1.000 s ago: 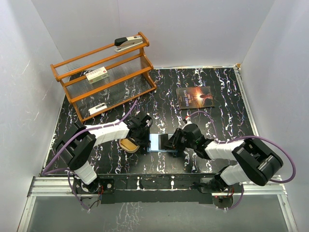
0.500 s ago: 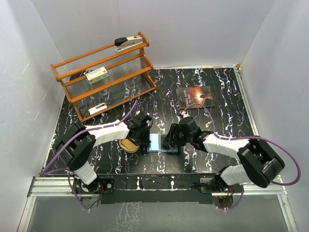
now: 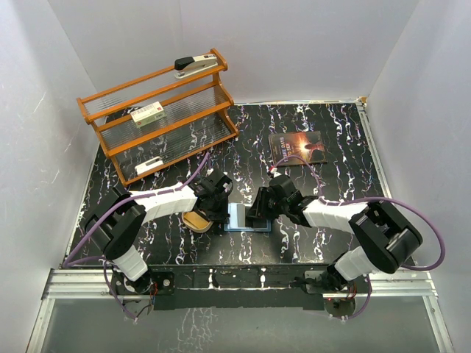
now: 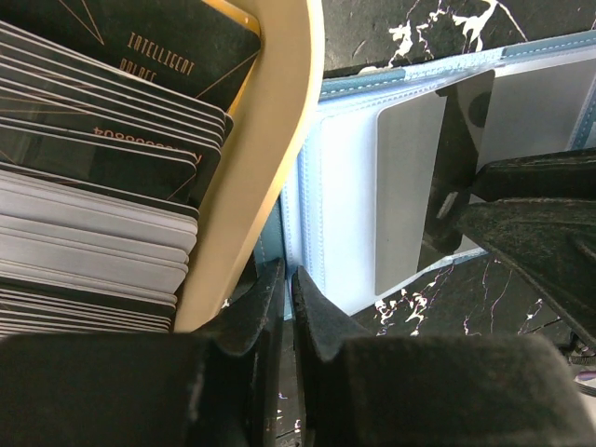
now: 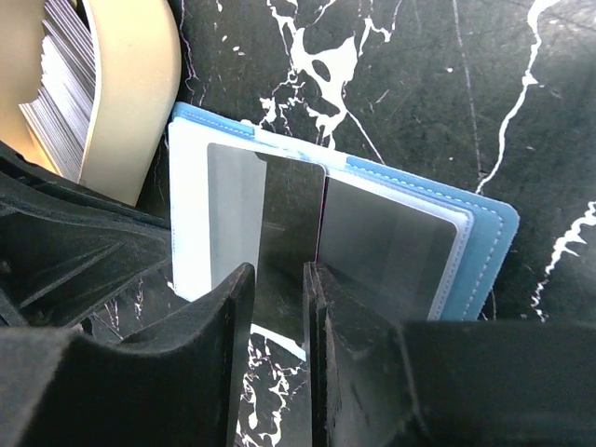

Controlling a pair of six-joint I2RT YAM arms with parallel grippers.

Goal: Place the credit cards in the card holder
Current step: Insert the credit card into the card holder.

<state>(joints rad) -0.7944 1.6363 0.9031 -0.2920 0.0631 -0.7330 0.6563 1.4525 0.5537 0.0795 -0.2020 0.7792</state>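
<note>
While the right claw [image 5: 277, 289] is hanging low over the open blue folding card holder [image 5: 484, 247] on the black marbled desk [image 5: 419, 84], a dark plastic credit card [image 5: 291, 219] is lying across the holder's clear inner pockets. Its near end is running between the claw's narrowly parted fingers, and whether they are pinching the card or only straddling it cannot be told.

The left claw [image 4: 287, 279], clenched with the holder's blue edge showing between its fingers, is bearing down at the holder's left edge, apparently pinning the case open. Just beside that same edge, a tan oblong wooden tray [image 4: 279, 121] is carrying the stack of remaining credit cards [image 4: 93, 214]. A grey-white card [image 4: 408, 186] appears to be sitting inside one of the holder's pockets already.

One card's insertion is the step in hand, and with the tray so full the job is looking far from done. The next move is calling for the dark card to be kept flat and square to the pocket's slot and slid fully home. The left claw would be steadying the holder meanwhile, before the right one lets go and heads towards the tray on the holder's left.
</note>
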